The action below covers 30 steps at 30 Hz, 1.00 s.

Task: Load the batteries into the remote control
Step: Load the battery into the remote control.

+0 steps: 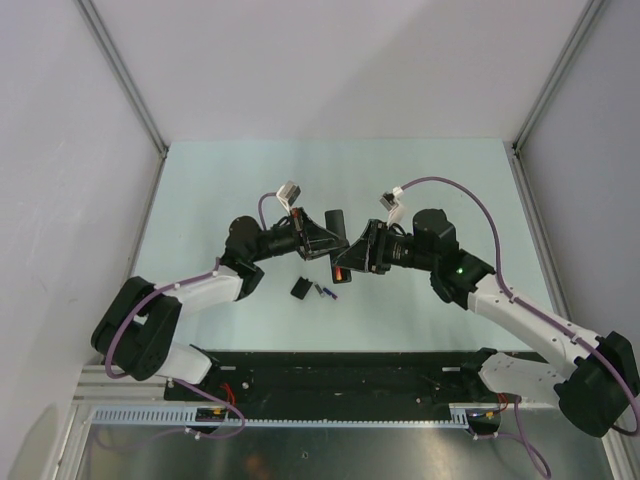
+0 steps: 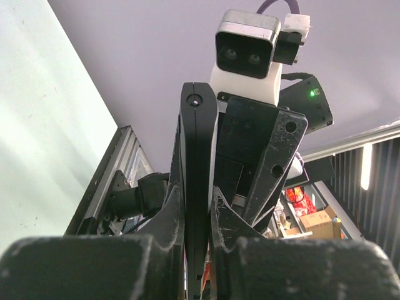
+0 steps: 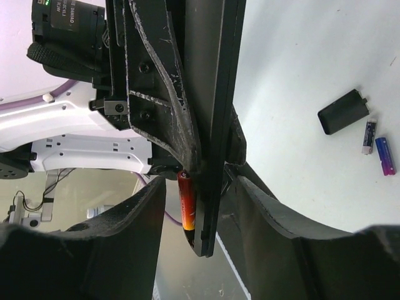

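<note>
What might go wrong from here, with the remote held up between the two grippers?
The red-orange cylindrical battery lies against the low end of the slim matte black remote control. The right gripper stands open around it, so it may slip out and drop to the pale table.

The left gripper clamps the remote with much of it sticking out past its fingers, so a push from the right could lever it askew.

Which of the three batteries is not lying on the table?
The red-orange battery: it sits against the remote, raised off the table, while the grey and blue-purple batteries lie flat beside the black back panel.
</note>
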Each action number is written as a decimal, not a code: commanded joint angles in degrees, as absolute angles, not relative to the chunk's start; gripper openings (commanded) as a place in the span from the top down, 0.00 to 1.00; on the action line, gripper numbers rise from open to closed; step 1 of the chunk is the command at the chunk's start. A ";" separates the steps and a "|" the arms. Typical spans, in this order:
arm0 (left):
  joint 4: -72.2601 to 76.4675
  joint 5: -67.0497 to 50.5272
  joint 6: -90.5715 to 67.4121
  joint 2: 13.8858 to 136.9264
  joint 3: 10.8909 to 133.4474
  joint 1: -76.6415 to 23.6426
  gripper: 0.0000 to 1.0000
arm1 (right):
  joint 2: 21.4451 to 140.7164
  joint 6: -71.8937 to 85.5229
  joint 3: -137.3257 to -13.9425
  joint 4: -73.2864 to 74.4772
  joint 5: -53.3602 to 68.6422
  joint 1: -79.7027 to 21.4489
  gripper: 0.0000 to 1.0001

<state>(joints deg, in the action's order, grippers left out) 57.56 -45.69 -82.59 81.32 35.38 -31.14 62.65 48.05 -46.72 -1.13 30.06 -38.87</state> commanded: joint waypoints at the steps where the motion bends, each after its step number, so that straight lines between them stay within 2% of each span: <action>1: 60.12 -46.67 -83.50 79.10 37.44 -31.64 1.00 | 62.84 48.60 -46.67 -4.22 31.46 -38.76 0.48; 19: 60.21 -46.49 -83.41 77.34 38.85 -32.43 1.00 | 64.07 49.57 -45.97 -5.36 31.99 -39.11 0.69; 25: 60.12 -46.32 -83.67 76.47 38.76 -32.43 1.00 | 64.25 49.66 -45.88 -5.45 31.73 -39.46 0.79; 27: 60.21 -46.32 -83.67 76.38 38.76 -32.43 1.00 | 64.25 49.66 -45.97 -5.54 31.73 -39.55 0.79; 30: 60.21 -46.23 -83.50 76.38 38.85 -32.43 1.00 | 64.07 50.10 -45.97 -6.33 32.17 -39.55 0.64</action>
